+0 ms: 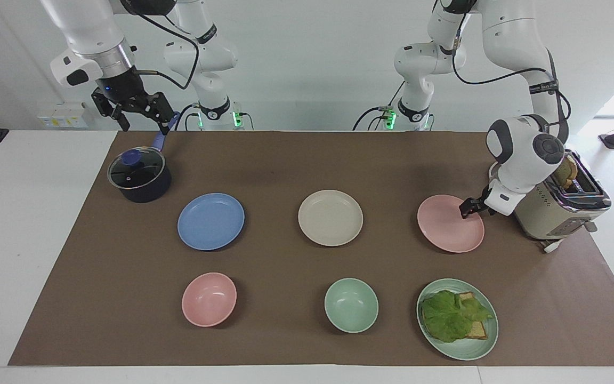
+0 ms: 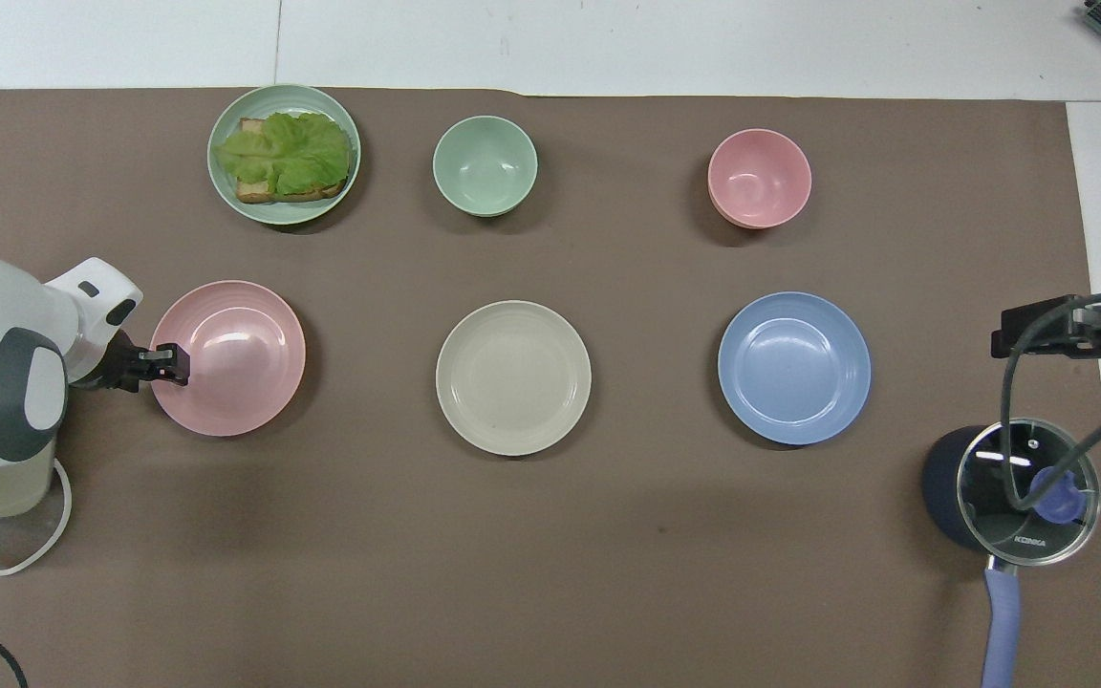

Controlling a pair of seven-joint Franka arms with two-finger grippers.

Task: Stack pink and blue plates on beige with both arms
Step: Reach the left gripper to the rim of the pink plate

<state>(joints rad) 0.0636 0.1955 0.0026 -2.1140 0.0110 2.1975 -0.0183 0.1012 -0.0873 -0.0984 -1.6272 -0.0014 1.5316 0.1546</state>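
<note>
Lying flat, pink plate

left claw at pink plate rim

A white worktop carries a brown mat over most of its surface. A plain pale wall rises at the robots' end. Bright daylight enters at the left arm's end.

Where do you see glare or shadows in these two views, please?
Overhead view: bright glare on the pink plate and on the pot's glass lid; soft shadows beside the plates. Facing view: strong daylight past the toaster, and the plates look matte.
</note>
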